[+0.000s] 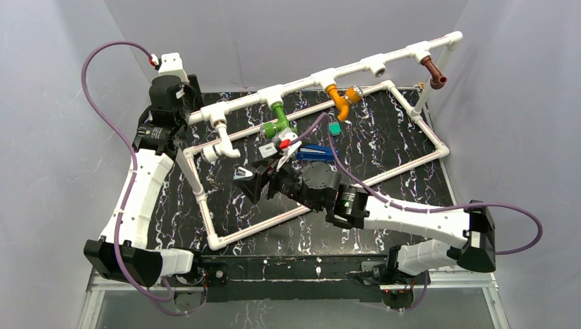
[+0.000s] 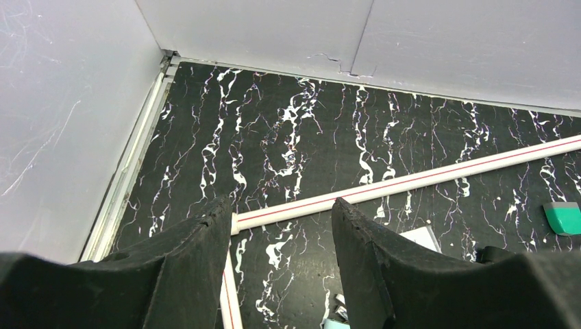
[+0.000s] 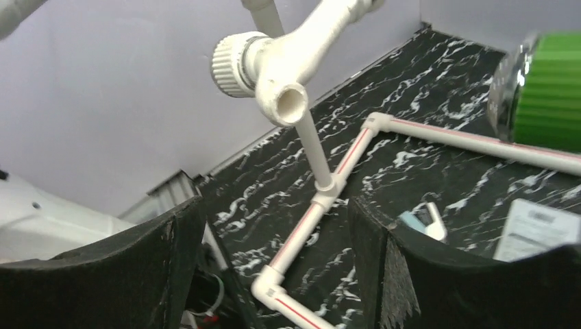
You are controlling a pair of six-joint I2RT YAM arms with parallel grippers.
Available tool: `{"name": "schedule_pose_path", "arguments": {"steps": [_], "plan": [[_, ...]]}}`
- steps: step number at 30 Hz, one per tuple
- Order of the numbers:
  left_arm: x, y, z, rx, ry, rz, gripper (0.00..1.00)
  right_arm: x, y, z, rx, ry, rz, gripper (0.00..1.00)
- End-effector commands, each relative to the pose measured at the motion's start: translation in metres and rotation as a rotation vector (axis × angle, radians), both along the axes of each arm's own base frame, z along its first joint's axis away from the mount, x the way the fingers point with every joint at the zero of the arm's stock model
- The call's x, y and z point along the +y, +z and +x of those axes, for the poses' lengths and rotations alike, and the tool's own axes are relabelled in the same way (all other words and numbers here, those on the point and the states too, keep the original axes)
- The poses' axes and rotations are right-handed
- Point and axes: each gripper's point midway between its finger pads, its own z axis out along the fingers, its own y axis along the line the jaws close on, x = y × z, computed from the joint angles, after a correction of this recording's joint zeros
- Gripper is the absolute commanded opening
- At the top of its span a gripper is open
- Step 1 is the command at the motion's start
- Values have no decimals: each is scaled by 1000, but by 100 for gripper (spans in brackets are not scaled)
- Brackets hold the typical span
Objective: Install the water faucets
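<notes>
Right hand point(image 3: 274, 205): fingers wide apart, nothing held, nothing touched. It sits low over the desk point(image 1: 397, 137), just below the white faucet point(image 3: 274, 75). Left hand point(image 2: 281, 209): fingers partly apart, empty, over the desk's back-left corner. All four faucets hang on the pipe frame point(image 1: 301, 83) top rail: white faucet leftmost, then green faucet point(image 1: 277, 120), orange faucet point(image 1: 339, 101), brown faucet point(image 1: 433, 72).

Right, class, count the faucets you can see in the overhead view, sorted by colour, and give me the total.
white faucet: 1
green faucet: 1
orange faucet: 1
brown faucet: 1
Total: 4
</notes>
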Motion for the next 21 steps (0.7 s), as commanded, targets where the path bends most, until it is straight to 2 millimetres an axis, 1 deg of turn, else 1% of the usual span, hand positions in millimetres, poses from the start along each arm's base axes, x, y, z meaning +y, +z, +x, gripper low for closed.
{"name": "schedule_pose_path", "arguments": {"steps": [1,5,9,11,14,16,19,21], "plan": [[-22,-91,-28,337,-97,25,53,-20,54,-3,-342,41,-119,82],[-22,-91,-29,337,-98,27,53,-27,64,0,-570,67,-267,83],[-21,-91,-29,338,-96,28,53,-32,72,5,-772,60,-370,83],[-22,-91,-29,337,-99,27,53,-33,75,5,-901,62,-413,83],[-23,-91,-29,339,-101,29,53,-29,74,-3,-1123,91,-483,86],[-24,-92,-29,339,-104,31,53,-25,73,-3,-1269,69,-549,89],[-24,-92,-30,339,-104,33,53,-17,68,4,-1415,22,-674,90],[-24,-91,-30,338,-105,36,53,-12,69,9,-1511,-28,-735,91]]}}
